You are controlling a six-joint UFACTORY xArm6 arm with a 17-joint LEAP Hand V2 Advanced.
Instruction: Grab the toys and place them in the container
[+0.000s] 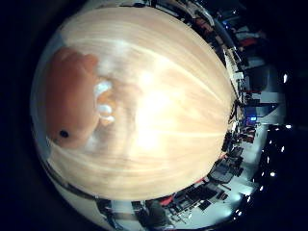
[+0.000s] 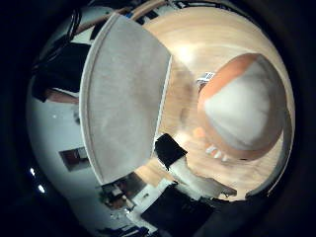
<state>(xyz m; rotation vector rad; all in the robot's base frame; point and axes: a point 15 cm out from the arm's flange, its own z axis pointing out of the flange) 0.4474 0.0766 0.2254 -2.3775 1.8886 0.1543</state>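
Where the hand [image 2: 187, 170] hovers, an orange plush toy [image 1: 72, 103] lies on the worktop [image 1: 163, 96] beside a grey container [image 2: 123, 94]; fingers' state unclear.

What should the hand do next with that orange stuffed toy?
Probably carry the orange plush toy across and release it over the grey container. The toy fills much of the view, so it is close to the palm, while the container stands beside it on the wooden table.

Hand [image 2: 185, 173] colours: black and white.
Black part: a blocky, roughly square piece.
White part: a longer, angular piece, joined directly to the black block.
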